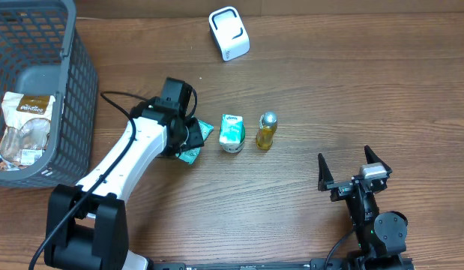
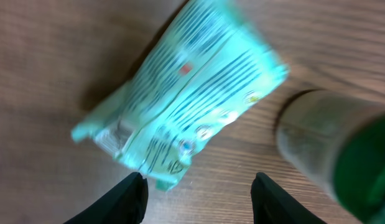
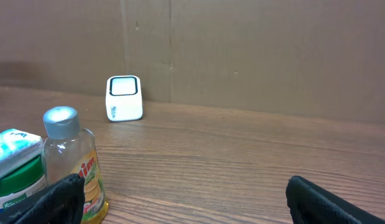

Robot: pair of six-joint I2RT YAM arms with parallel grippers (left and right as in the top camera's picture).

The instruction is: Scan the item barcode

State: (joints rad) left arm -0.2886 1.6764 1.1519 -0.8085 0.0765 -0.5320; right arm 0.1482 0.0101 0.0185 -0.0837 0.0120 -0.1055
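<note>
A teal packet (image 2: 180, 93) with printed lines lies on the wooden table, blurred in the left wrist view. My left gripper (image 2: 201, 180) hangs just above it with its jaws open; the packet's lower corner is near the left fingertip (image 2: 133, 193) and nothing sits between the fingers. From overhead, the left gripper (image 1: 190, 139) covers most of the packet (image 1: 193, 155). The white barcode scanner (image 1: 229, 33) stands at the table's far side, also seen in the right wrist view (image 3: 124, 98). My right gripper (image 1: 354, 161) rests open at the front right, holding nothing (image 3: 186, 186).
A green-lidded jar (image 1: 232, 133) and a small yellow bottle (image 1: 266, 131) stand just right of the packet. The jar looms at the right of the left wrist view (image 2: 335, 149). A grey basket (image 1: 74, 82) at far left holds a snack bag (image 1: 22, 124).
</note>
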